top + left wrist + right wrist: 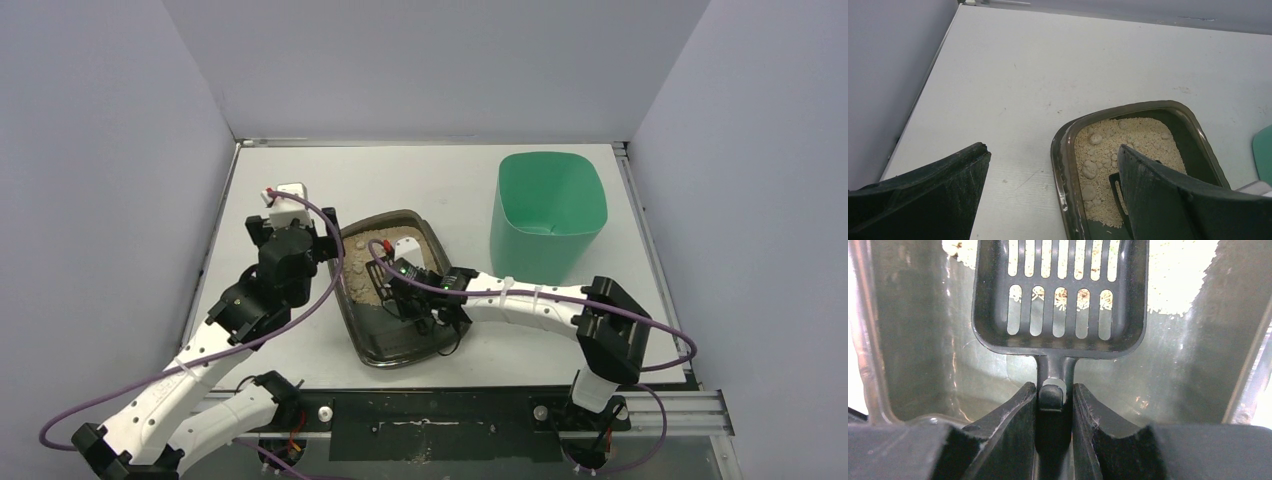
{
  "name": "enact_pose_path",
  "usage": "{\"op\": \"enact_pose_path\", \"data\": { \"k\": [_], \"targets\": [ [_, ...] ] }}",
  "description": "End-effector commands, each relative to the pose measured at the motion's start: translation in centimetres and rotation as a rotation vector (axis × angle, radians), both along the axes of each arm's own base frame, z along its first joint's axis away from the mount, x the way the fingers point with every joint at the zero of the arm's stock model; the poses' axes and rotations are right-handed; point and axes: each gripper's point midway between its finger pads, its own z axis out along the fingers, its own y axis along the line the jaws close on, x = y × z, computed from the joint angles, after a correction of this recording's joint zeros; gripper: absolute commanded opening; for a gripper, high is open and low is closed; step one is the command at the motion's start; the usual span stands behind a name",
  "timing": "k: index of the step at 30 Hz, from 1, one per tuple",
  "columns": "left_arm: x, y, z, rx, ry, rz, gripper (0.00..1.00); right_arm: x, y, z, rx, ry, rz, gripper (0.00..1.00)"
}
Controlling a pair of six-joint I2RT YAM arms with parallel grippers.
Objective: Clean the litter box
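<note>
The litter box (400, 358) is a dark tray in the middle of the table, with beige litter heaped at its far end and its near end bare. Clumps (1090, 169) lie in the litter. My right gripper (408, 297) is inside the tray, shut on the handle of the black slotted scoop (1060, 295). The scoop's head lies low at the edge of the litter, a few granules under its slots. My right gripper (1054, 390) clamps the handle from both sides. My left gripper (1052, 150) is open and hovers well above the tray's left side (1060, 165), holding nothing.
A tall mint-green bin (548, 210) stands at the back right, apart from the tray; its edge shows in the left wrist view (1264, 150). Grey walls enclose the table on three sides. My right arm reaches across from the right over the table's near part.
</note>
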Motion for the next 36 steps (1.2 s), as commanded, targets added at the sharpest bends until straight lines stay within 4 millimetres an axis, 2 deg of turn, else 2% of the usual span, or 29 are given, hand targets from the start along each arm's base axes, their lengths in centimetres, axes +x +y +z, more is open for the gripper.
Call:
{"op": "enact_pose_path", "data": {
  "k": [1, 8, 15, 22, 27, 32, 36],
  "targets": [
    [0.2, -0.6, 0.7, -0.03, -0.022, -0.016, 0.97, 1.4, 0.2, 4.8, 0.063, -0.124, 0.035, 0.0],
    [0.2, -1.7, 1.7, -0.049, -0.008, -0.074, 0.97, 1.7, -0.5, 8.1, 0.062, -0.241, 0.169, 0.0],
    [-0.4, -4.3, 0.6, -0.075, 0.065, -0.215, 0.97, 1.6, -1.9, 10.3, 0.017, -0.362, 0.312, 0.0],
    [-1.8, -7.4, -0.9, -0.125, 0.147, -0.39, 0.97, 0.4, -3.6, 12.0, 0.003, -0.495, 0.501, 0.0],
    [-2.5, -9.2, -2.1, -0.203, 0.215, -0.509, 0.97, -0.5, -5.3, 12.1, -0.046, -0.57, 0.625, 0.0],
    [-3.9, -11.9, -2.7, -0.338, 0.269, -0.711, 0.97, -1.5, -6.5, 12.5, -0.06, -0.611, 0.71, 0.0],
    [-5.9, -14.3, -2.6, -0.431, 0.292, -0.879, 0.96, -1.9, -7.2, 13.3, -0.059, -0.638, 0.731, 0.0]
  ]
}}
